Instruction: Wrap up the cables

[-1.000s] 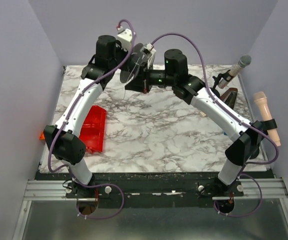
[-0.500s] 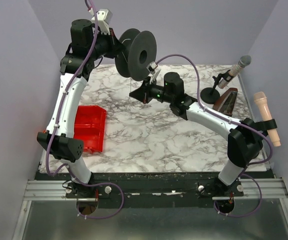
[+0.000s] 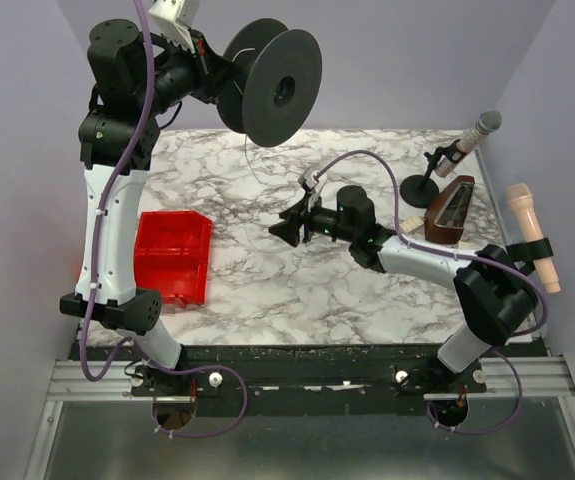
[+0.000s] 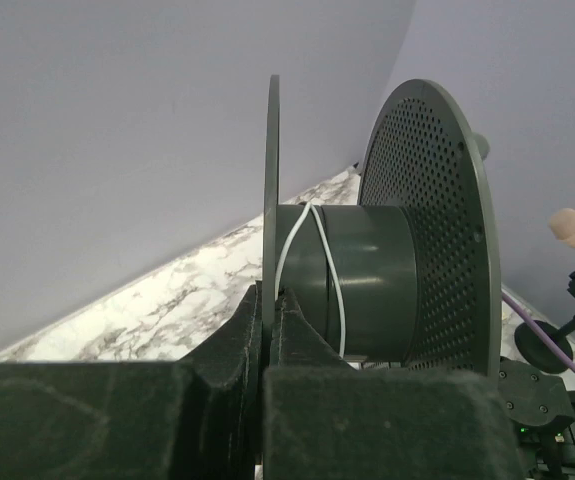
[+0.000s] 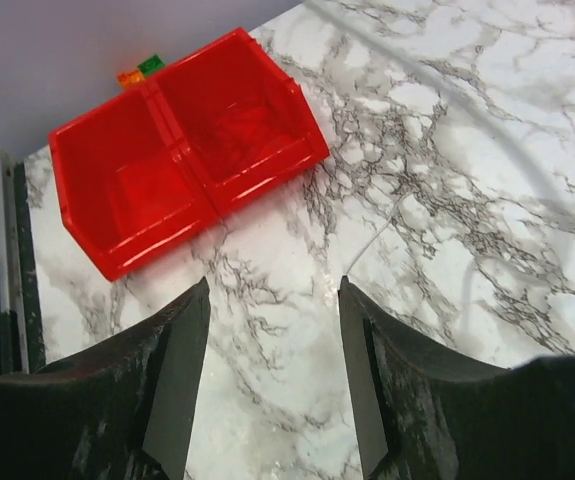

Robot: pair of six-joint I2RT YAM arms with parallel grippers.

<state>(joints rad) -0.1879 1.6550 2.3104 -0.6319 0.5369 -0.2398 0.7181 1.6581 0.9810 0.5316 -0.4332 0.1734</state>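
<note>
Item, far left: red bin [image 3: 172, 257], two compartments, lying on the marble table [image 3: 267, 290] beside my left arm; no part in this step. Item: left gripper [image 4: 267, 300], raised high over the back of the table and clamped tight on the near flange of the spool [image 3: 272, 82], which hangs in the air with its perforated far flange facing the room. Item: white cable [image 4: 329, 270], thin, with a couple of turns already on the spool's hub. A loose length hangs in the air ahead of my right fingers in the right wrist view, and I cannot trace the run between the two. Item, centre: right gripper [image 3: 289, 228], low over the table, fingers spread apart with nothing between them and the cable just beyond their tips. Items, right: microphone on a stand [image 3: 467, 140], metronome [image 3: 452, 210] and beige microphone [image 3: 532, 230], all well clear. As I judge it, winding has only started. To do it well I would pinch the slack lightly, so that it slides under mild tension. I would keep the spool's axis steady while feeding each turn between the flanges, laying turns side by side along the hub instead of stacked at one edge.
</note>
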